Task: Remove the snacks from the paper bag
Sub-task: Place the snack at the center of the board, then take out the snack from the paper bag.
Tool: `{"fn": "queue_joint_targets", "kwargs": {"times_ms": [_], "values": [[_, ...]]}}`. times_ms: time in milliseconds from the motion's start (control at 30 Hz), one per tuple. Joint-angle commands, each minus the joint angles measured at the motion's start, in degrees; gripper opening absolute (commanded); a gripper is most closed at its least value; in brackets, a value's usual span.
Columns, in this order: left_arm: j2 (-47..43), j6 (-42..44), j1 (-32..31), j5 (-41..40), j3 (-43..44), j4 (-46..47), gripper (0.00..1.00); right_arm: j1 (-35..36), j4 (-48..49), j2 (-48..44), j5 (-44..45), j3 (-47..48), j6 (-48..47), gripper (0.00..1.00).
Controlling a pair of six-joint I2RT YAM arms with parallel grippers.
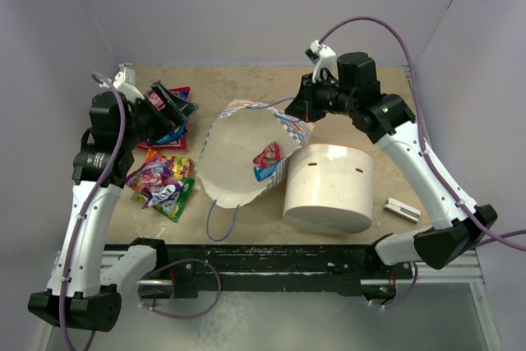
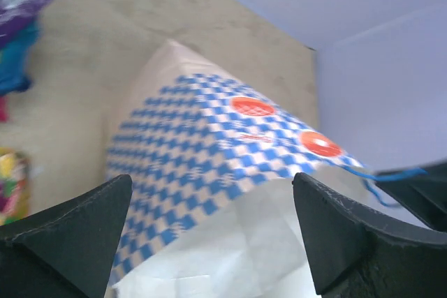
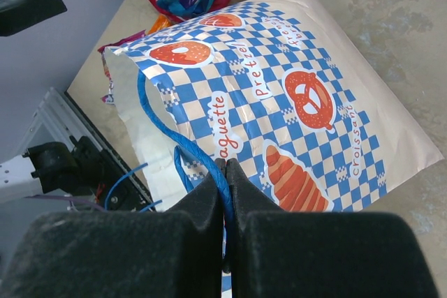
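The paper bag [image 1: 238,162] lies mid-table, its white-lined mouth gaping toward the near side. A red and blue snack [image 1: 265,160] lies inside it. My right gripper [image 1: 301,106] is at the bag's far right corner, shut on its blue cord handle [image 3: 167,127]; its fingers [image 3: 225,172] pinch the cord over the checkered side [image 3: 293,102]. My left gripper [image 1: 175,106] is open and empty, left of the bag, over a few snacks [image 1: 177,125]. In the left wrist view the bag [image 2: 209,151] fills the gap between the fingers [image 2: 70,242]. More snacks [image 1: 160,180] are piled at the left.
A large white cylinder [image 1: 329,187] stands right of the bag, touching it. A small grey flat bar [image 1: 402,210] lies right of the cylinder. The bag's other blue handle [image 1: 220,223] reaches toward the table's near edge. Walls close in the back and sides.
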Motion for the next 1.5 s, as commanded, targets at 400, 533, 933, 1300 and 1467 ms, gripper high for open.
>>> {"fn": "queue_joint_targets", "kwargs": {"times_ms": [400, 533, 933, 1300, 1467], "values": [[-2.0, 5.47, -38.31, -6.61, -3.62, 21.64, 0.7, 0.01, 2.32, 0.82, -3.06, 1.32, 1.73, 0.0], [6.82, 6.49, -53.11, -23.68, 1.79, 11.5, 0.51, 0.01, 0.61, 0.63, -2.88, 1.99, 0.53, 0.0], [3.49, 4.83, -60.37, -33.92, -12.28, 16.77, 0.27, 0.1, -6.64, -0.69, -11.02, 0.32, -11.56, 0.0], [-4.44, 9.81, -60.29, -34.53, -17.83, 16.16, 0.5, 0.13, -12.49, 2.65, -16.1, 3.69, -10.69, 0.0], [1.72, 16.86, -60.32, -35.94, -18.77, 20.25, 0.26, 0.18, -15.04, 2.64, -14.5, 3.88, -9.14, 0.0]]}}
